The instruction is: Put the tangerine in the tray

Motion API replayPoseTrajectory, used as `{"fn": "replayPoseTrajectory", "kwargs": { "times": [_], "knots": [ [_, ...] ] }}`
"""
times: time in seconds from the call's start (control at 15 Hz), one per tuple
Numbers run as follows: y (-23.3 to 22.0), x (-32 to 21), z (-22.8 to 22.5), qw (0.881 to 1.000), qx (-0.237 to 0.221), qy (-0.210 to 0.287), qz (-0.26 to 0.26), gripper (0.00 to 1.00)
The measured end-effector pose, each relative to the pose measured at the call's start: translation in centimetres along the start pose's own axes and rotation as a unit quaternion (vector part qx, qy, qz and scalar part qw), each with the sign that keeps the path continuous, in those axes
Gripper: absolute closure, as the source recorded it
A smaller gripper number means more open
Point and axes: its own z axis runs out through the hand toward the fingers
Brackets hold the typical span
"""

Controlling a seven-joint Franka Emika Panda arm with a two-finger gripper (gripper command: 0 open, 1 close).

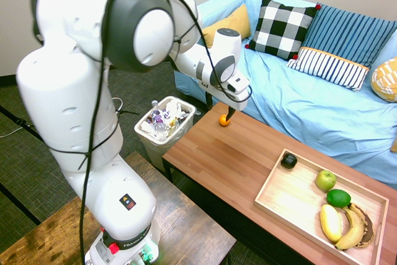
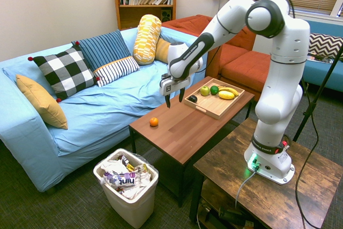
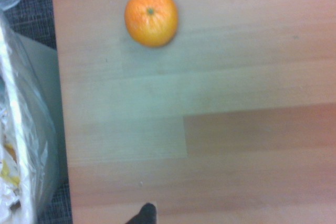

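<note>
The tangerine (image 1: 223,121) (image 2: 154,122) is a small orange fruit resting near the table end closest to the waste bin. It also shows in the wrist view as the tangerine (image 3: 151,17) on bare wood. My gripper (image 1: 223,108) (image 2: 174,99) hangs open above the table, slightly toward the tray side of the fruit, touching nothing. One dark finger overlaps the fruit's edge in the first exterior view. The tray (image 1: 273,188) (image 2: 213,112), pale wood with a low rim, lies at the table's other end.
In the tray are a dark fruit (image 1: 288,161), a green apple (image 1: 325,180), a lime (image 1: 339,198) and bananas (image 1: 344,228). A full waste bin (image 1: 164,122) stands on the floor off the table end. A blue sofa (image 1: 310,103) with pillows runs along the table's far side.
</note>
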Motion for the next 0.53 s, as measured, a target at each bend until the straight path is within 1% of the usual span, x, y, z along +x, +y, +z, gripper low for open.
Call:
{"fn": "replayPoseTrajectory", "kwargs": {
  "times": [0.27, 0.53],
  "knots": [
    [-5.9, 0.5, 7.1, 1.0, -0.016, 0.003, 0.005, 0.0],
    [-9.5, 1.2, 11.1, 0.999, -0.024, 0.02, 0.014, 0.0]
  ]
}}
